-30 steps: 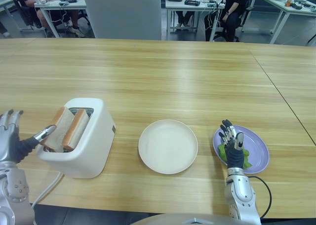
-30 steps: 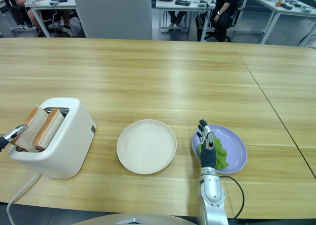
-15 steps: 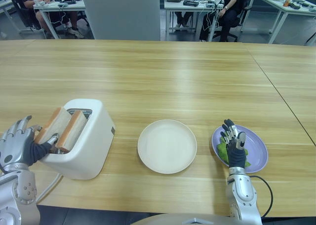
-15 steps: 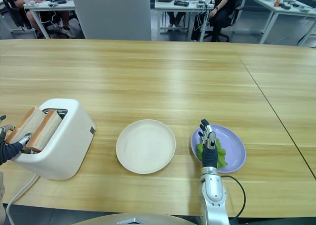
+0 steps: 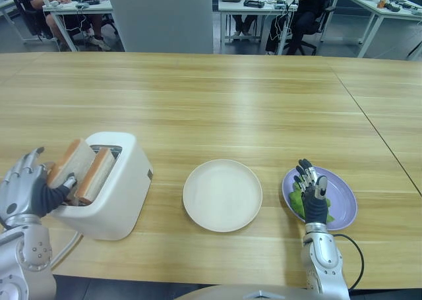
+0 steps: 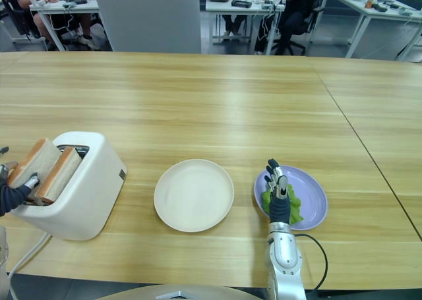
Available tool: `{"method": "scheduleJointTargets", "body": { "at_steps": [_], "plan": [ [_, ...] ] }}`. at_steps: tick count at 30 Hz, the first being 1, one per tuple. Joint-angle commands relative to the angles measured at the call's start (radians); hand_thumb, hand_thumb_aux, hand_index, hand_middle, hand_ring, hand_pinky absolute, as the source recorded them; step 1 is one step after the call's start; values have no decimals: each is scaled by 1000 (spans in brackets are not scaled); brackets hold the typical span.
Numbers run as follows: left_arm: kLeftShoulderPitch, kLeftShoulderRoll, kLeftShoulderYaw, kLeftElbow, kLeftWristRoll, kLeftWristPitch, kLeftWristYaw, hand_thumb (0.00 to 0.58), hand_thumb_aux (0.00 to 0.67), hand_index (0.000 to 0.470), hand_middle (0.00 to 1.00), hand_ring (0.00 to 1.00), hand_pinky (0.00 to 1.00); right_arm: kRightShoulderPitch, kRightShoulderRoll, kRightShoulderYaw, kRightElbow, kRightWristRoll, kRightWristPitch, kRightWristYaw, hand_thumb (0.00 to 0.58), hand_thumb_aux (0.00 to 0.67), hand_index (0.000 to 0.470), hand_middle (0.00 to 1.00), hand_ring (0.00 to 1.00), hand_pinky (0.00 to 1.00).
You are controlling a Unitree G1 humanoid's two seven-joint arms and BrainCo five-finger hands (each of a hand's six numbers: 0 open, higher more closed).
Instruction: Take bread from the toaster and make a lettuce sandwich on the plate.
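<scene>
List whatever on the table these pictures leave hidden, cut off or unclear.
1. Bread: in both views the lower parts sit inside the toaster.
2. Left hand: cut off by the left edge in the right eye view; whether it grips the bread is unclear.
3. Lettuce: partly behind the right hand in both views; contact cannot be told.
4. Cord: runs off the bottom edge.

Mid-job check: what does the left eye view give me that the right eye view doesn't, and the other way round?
Left eye view: the left hand with its wrist, against the outer bread slice. Right eye view: that hand is cut by the frame edge, and more table lies right of the purple plate. Both: toaster with two slices, bare cream plate, right hand open over the lettuce.
</scene>
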Motion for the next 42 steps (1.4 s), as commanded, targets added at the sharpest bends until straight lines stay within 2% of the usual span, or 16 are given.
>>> {"method": "scheduleJointTargets", "body": {
  "at_steps": [1, 2, 3, 14, 22, 26, 36, 42],
  "plan": [
    [-38, -14, 39, -37, -59, 7, 5, 580, 670, 460, 196, 196, 196, -3, 3, 2, 14, -6, 9, 0, 0, 0, 0, 0, 0, 0],
    [-48, -20, 38, -38, -73, -5, 12, 580, 670, 460, 906, 906, 906, -5, 2, 3, 15, -6, 10, 0, 0, 0, 0, 0, 0, 0],
    [-58, -27, 38, -37, -88, -10, 16, 580, 670, 460, 992, 992, 992, -6, 2, 3, 15, -6, 10, 0, 0, 0, 0, 0, 0, 0],
    [-178, -64, 73, -27, -287, -26, 12, 580, 670, 460, 1000, 1000, 1000, -13, -1, 9, 18, -7, 12, 4, 0, 0, 0, 0, 0, 0],
    [-309, -47, 172, 0, -399, -26, 80, 580, 670, 460, 1000, 1000, 1000, -22, -2, 13, 22, -10, 14, 7, 0, 0, 0, 0, 0, 0],
    [-352, -46, 193, -29, -495, 2, 41, 580, 670, 460, 1000, 1000, 1000, -33, -4, 17, 23, -11, 16, 9, 0, 0, 0, 0, 0, 0],
    [-403, -121, -42, -89, -922, 197, -246, 580, 670, 460, 1000, 1000, 1000, -55, -5, 25, -2, -35, -3, 3, 0, 0, 0, 0, 0, 0],
    [-466, -110, -221, -17, -1044, 266, -383, 580, 670, 460, 1000, 1000, 1000, -60, -9, 35, -65, -70, -60, -4, 0, 0, 0, 0, 0, 0]
  ]
}}
